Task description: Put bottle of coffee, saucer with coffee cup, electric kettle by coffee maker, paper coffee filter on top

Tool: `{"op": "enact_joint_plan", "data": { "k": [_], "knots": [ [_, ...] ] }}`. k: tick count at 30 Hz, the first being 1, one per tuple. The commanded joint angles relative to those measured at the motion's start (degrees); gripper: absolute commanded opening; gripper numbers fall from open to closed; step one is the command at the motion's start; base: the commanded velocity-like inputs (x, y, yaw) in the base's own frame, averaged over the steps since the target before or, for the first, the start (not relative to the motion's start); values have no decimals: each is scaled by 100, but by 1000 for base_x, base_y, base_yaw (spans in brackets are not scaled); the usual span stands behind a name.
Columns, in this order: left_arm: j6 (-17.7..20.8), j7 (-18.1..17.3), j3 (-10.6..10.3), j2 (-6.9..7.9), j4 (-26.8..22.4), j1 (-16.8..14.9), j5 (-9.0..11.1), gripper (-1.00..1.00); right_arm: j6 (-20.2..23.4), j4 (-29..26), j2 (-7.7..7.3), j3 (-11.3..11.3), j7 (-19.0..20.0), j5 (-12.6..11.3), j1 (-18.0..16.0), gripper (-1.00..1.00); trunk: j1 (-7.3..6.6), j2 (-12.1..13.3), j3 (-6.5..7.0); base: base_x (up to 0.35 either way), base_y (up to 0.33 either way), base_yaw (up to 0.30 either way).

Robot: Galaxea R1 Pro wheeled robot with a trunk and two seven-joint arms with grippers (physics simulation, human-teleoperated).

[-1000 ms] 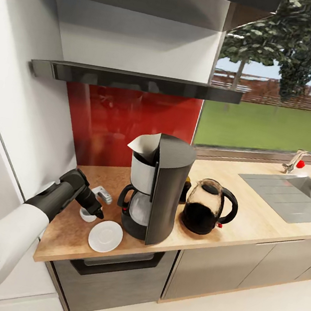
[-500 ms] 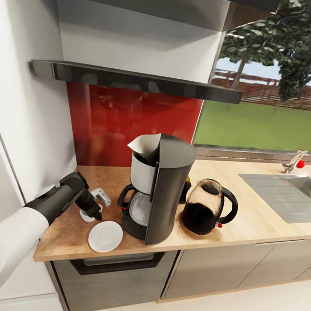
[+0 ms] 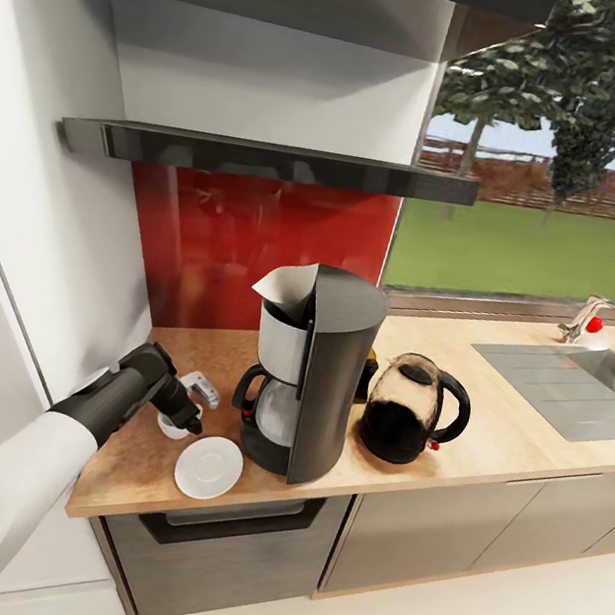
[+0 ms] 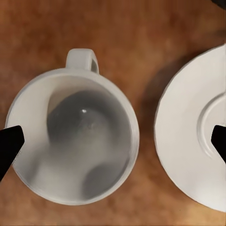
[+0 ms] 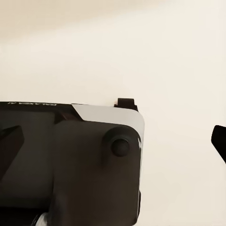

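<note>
The coffee cup [image 4: 73, 141] stands upright on the kitchen countertop [image 3: 487, 433], a small gap from the saucer [image 4: 193, 146]. My left gripper [image 4: 113, 143] hangs open just above them, one fingertip by the cup's outer rim and the other over the saucer. In the head view this gripper [image 3: 189, 408] covers most of the cup [image 3: 170, 427], with the saucer [image 3: 209, 467] in front of the coffee maker [image 3: 309, 388]. The paper coffee filter [image 3: 286, 289] sits on top of the machine. The electric kettle [image 3: 410, 410] stands to its right. The bottle of coffee [image 3: 371, 361] peeks out behind. My right gripper [image 5: 113, 141] is open.
The black kitchen shelf [image 3: 272, 160] hangs above the red backsplash. A white wall closes the counter's left end beside my left arm. The steel sink [image 3: 575, 382] and faucet [image 3: 586, 319] lie far right. A dark part of the robot [image 5: 70, 165] shows in the right wrist view over pale floor.
My left gripper has shifted a little toward the counter's left front, settling over the cup. Nothing else has moved.
</note>
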Motion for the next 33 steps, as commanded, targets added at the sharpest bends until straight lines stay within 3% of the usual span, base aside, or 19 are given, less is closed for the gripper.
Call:
{"op": "enact_joint_plan", "data": {
  "k": [1, 19, 33],
  "knots": [
    [-70, -52, -14, 4, 1, -4, -56, 100, 5, -3, -3, 44, 17, -58, -4, 100, 4, -12, -13, 0, 0, 0],
    [-278, -41, -13, -5, 40, 0, -37, 100, 5, -3, -3, 51, 17, -58, -3, 100, 4, -12, -13, 0, 0, 0],
    [-391, -36, 30, 4, 39, 193, -39, 100, 5, -3, -3, 52, 17, -58, 0, 100, 4, -12, -13, 0, 0, 0]
  ]
}}
